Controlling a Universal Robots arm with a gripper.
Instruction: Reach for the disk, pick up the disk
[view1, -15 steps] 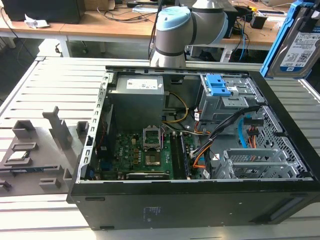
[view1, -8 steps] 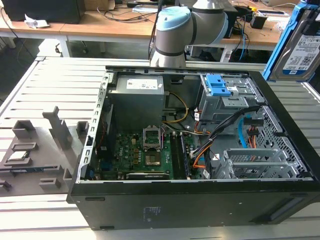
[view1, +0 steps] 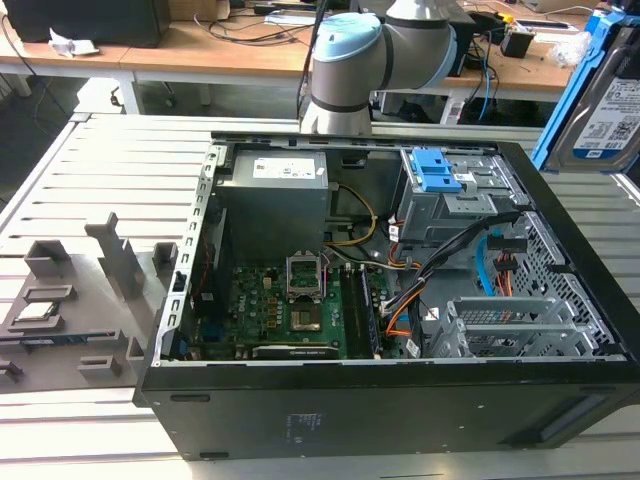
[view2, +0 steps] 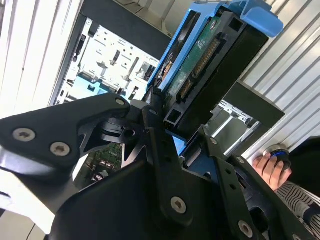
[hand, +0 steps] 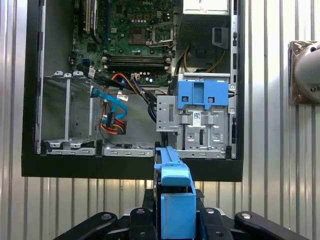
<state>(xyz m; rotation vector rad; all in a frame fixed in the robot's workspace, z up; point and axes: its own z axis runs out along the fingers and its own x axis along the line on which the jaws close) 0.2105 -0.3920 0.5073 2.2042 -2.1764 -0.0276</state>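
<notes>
Pick-up looks done: gripper (view2: 167, 132) is clamped on the disk (view2: 207, 55), which is lifted clear of the open PC case (view1: 560, 375), up beside it at the exterior view's right. Nothing visibly left but holding. Disk (view1: 600, 100) = flat silver slab w/ white label and bright blue plastic bracket (hand: 176, 197) round the edges; green circuit board underneath. Case = black sheet metal, w/ a grey perforated drive cage (hand: 197, 127) inside.

Disk (view1: 607, 105): silver w/ blue bracket, blue-white label; black end effector (view2: 170, 145); black case (view1: 400, 410).
</notes>
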